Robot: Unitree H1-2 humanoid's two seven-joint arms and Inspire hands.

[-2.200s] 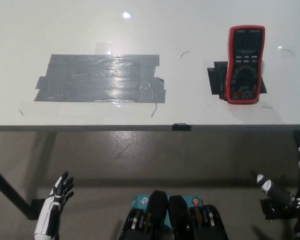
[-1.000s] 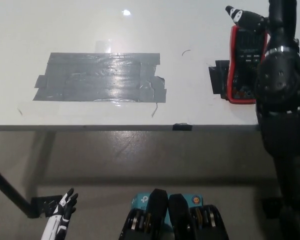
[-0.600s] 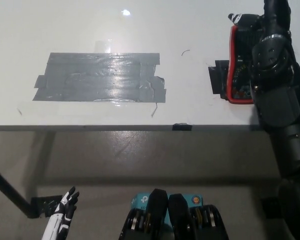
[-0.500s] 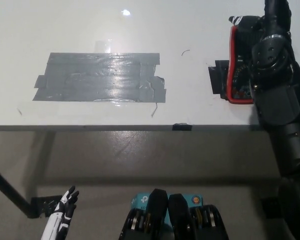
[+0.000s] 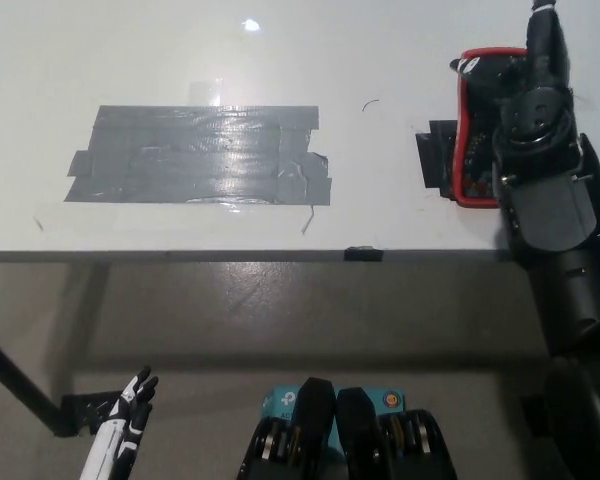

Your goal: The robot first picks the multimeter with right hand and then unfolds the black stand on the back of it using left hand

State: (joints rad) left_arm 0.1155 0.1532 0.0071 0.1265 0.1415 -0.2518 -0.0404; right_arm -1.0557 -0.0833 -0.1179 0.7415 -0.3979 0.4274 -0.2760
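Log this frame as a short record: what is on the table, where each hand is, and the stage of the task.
table: white tabletop
target: red-cased multimeter at the table's right, lying on black tape, mostly hidden by the arm
marker: grey duct-tape patch at left centre
right hand: black hand over the multimeter; grip not visible
left hand: white hand low at lower left, below the table edge
stage: stand not visible
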